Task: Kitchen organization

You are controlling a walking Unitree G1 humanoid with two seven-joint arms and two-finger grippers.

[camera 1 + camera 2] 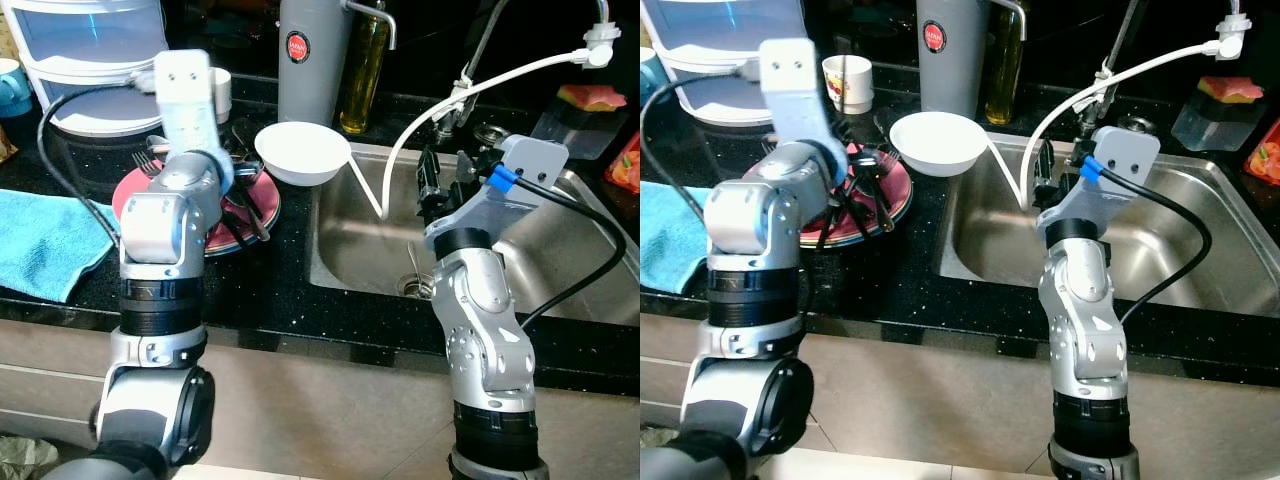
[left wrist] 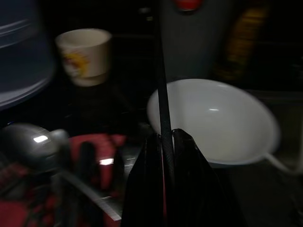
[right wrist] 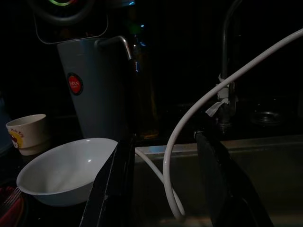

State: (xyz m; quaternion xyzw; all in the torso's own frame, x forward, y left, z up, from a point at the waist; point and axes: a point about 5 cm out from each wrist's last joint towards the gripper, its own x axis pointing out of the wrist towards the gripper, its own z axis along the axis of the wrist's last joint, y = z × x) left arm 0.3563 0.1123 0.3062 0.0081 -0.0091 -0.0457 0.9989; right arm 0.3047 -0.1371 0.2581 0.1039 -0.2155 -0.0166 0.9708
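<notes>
Head camera first: the left arm is bent up over the black counter (image 1: 270, 290), wrist raised, with the left gripper (image 1: 845, 195) pointing level forward, well above the red plate (image 1: 130, 190), which is loaded with dark cutlery (image 1: 875, 185). The white bowl (image 1: 302, 152) sits just beyond that plate, right at the rim of the steel sink (image 1: 345, 250). A blue towel (image 1: 45, 240) lies on the counter's left part. Behind stand a grey flask (image 1: 310, 60), an oil bottle (image 1: 362, 70) and a white cup (image 1: 847, 82).

The right arm rises in front of the sink, forearm upright, and the right gripper (image 1: 435, 185) hangs over the basin beside a white hose (image 1: 400, 150) that loops down into it. The basin beneath has open room; the counter strip between plate and sink is narrow.

Left wrist view now: dark, but the two black fingers (image 2: 142, 189) are pressed together on a thin black utensil handle (image 2: 162, 94) that runs straight up between them. The bowl lies just past the fingertips, the cup farther off, and the red plate with cutlery sits close alongside.

Right wrist view: the fingers (image 3: 111, 189) stand clearly apart, nothing between them but the hose curving past. The bowl lies off to one side of the nearer finger, close but not touching, with the flask behind it.
</notes>
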